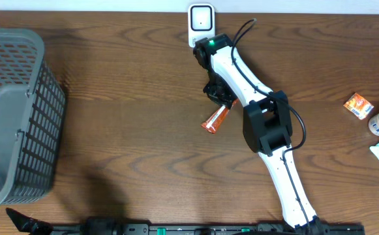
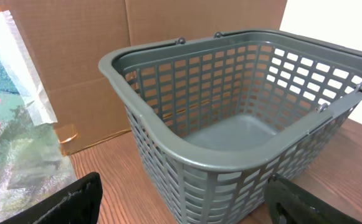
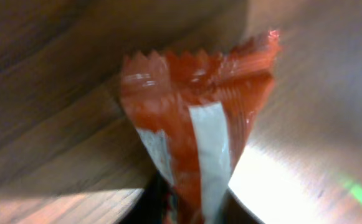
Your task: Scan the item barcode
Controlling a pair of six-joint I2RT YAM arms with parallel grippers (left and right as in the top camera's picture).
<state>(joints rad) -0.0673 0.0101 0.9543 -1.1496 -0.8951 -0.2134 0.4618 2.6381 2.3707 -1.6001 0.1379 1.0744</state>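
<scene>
Overhead, the right gripper (image 1: 220, 99) sits over the middle of an orange snack packet (image 1: 216, 120), which lies slanted on the wooden table (image 1: 130, 111) just below the white barcode scanner (image 1: 201, 21) at the far edge. In the right wrist view the packet (image 3: 196, 124) fills the frame. Its serrated end points away, and its middle narrows into the dark gap where the jaws are. The fingers themselves are hard to make out there, but the wrapper looks gathered and pinched, so I judge the jaws to be clamped around the packet's middle. The left gripper (image 2: 187, 202) stands wide and holds nothing, facing the grey plastic basket (image 2: 168, 143) well to the left.

The risk lies in the hold. A pinch around the middle of a slick, crinkly wrapper lets the packet slip out or swing when it is lifted, so the code may not sit flat to the scanner. No barcode shows here, only a white strip down the wrapper, so the printed face may be turned away and the read could fail. The arm is also close to the scanner, and a careless lift could knock it.
</scene>
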